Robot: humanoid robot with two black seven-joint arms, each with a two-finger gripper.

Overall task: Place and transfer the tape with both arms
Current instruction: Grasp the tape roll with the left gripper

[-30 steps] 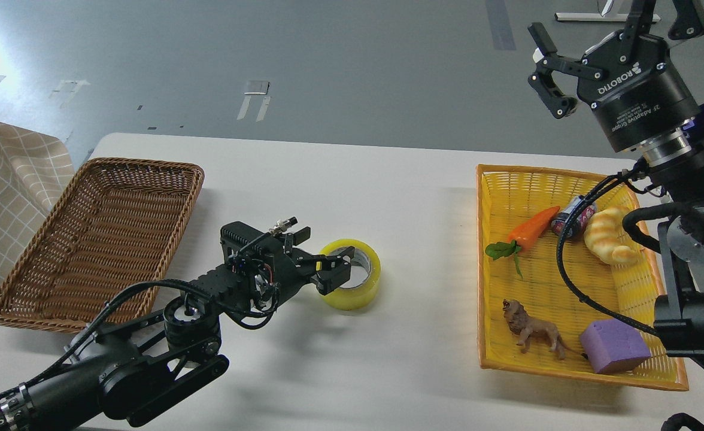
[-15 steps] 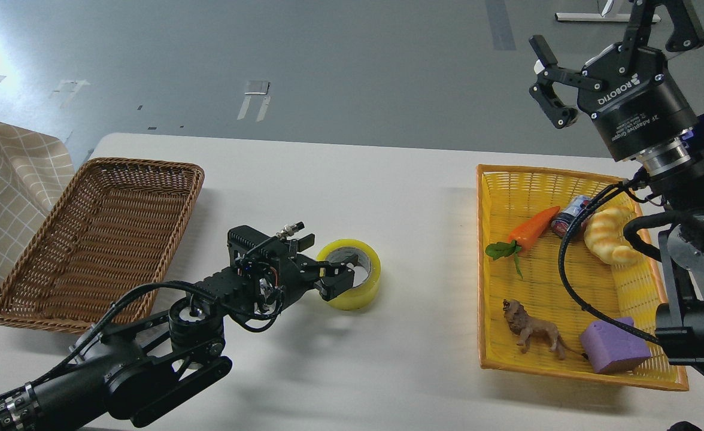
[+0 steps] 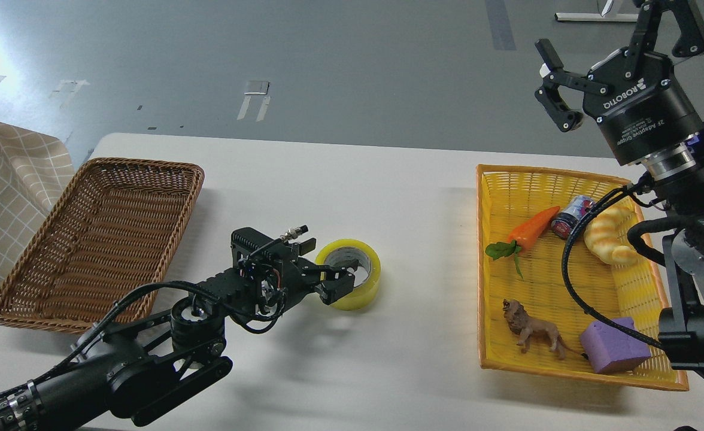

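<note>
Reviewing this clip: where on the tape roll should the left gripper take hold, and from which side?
Probably across the near-left wall of the tape. It lies flat with its core hole facing up, so one finger can go inside and one outside. The left gripper sits at that wall, coming from the left.

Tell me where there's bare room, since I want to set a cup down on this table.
The widest bare patch of table lies between the tape and the yellow basket. The brown basket holds nothing visible. The near edge is also bare. It is crowded around the left gripper at the tape, and inside the yellow basket.
</note>
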